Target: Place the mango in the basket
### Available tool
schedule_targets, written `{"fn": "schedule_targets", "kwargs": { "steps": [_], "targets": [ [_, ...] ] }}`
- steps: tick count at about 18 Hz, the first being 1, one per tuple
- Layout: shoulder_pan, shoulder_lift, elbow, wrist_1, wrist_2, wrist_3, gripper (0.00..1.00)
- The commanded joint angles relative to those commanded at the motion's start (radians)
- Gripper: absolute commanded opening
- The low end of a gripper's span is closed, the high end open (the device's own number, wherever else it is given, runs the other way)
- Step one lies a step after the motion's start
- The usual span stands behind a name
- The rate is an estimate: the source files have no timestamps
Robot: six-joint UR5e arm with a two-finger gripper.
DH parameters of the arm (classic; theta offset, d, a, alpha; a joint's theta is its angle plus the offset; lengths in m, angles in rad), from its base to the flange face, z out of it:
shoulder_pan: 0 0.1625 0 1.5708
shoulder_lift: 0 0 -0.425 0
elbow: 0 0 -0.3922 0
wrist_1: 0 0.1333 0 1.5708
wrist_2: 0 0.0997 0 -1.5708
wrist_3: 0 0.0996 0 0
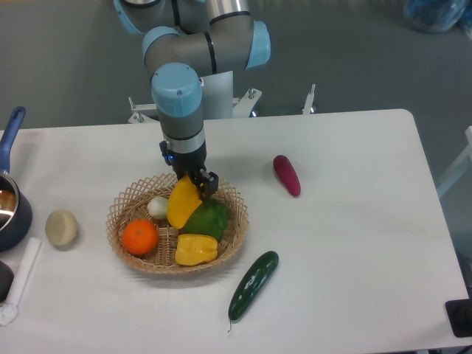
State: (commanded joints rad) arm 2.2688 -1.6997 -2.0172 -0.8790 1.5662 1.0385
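White table [354, 243] on a grey floor. My gripper [193, 183] is clamped on the mango [184, 203], which hangs tilted over the basket [234, 225], its low end among a bok choy [208, 219], yellow pepper [196, 249] and orange. A cucumber [253, 285] and purple eggplant [286, 175] lie right, well apart. The left edge cuts off a pot [11, 206].
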Motion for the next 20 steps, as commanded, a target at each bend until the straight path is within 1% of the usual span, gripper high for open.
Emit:
{"fn": "schedule_targets", "kwargs": {
  "steps": [4,6,8,10,11,13,14,17,18,20],
  "targets": [
    [0.002,0.008,0.008,0.0,0.002,0.0,1.0],
    [0.006,0.017,0.034,0.0,0.002,0.0,1.0],
    [0.026,0.018,0.096,-0.002,0.023,0.002,1.0],
    [0.09,0.015,0.158,0.0,0.046,0.005,1.0],
    [0.142,0.005,0.217,0.005,0.041,0.002,1.0],
    [0.184,-0.038,0.316,0.008,0.047,-0.002,1.0],
    [0.208,-0.054,0.351,0.006,0.051,-0.002,1.0],
    [0.265,-0.061,0.425,-0.002,0.055,0.011,1.0],
    [0.273,-0.07,0.455,-0.008,0.072,0.023,1.0],
    [0.282,-0.08,0.495,-0.034,0.118,0.061,1.0]
  ]
}}
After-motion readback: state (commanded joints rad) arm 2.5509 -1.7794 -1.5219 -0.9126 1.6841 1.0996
